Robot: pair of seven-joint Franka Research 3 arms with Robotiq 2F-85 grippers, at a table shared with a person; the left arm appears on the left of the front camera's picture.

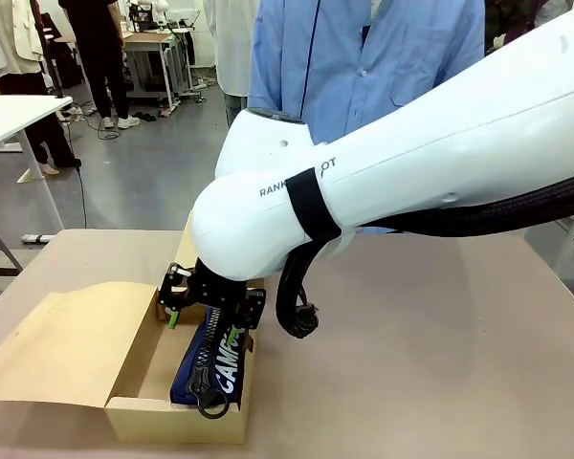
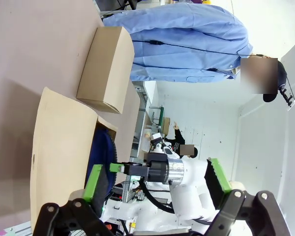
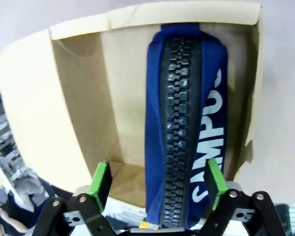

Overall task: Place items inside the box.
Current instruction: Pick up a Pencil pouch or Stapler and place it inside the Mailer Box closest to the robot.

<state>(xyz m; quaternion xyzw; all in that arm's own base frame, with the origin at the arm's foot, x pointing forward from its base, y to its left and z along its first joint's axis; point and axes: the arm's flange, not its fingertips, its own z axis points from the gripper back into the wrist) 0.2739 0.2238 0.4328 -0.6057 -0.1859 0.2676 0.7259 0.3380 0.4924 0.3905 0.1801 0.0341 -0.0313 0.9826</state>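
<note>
The long brown cardboard box (image 1: 143,421) lies at the table's front left with its flap lid (image 1: 57,344) folded out to the left. A navy zip pouch (image 1: 215,368) with white lettering rests inside it, leaning along the right wall. My right gripper (image 1: 203,323) hangs over the box, open. In the right wrist view its fingers (image 3: 101,184) straddle the pouch (image 3: 187,123), and the left pad stands clear of it. My left gripper (image 2: 156,179) is open with nothing between its fingers; beyond it are the box (image 2: 64,147) and the pouch (image 2: 101,152).
A shorter brown cardboard box (image 2: 105,69) stands behind the long one, toward the person in a blue shirt (image 1: 364,57) at the far side. My right arm (image 1: 411,172) spans the middle of the table. Bare tabletop (image 1: 440,363) lies to the right.
</note>
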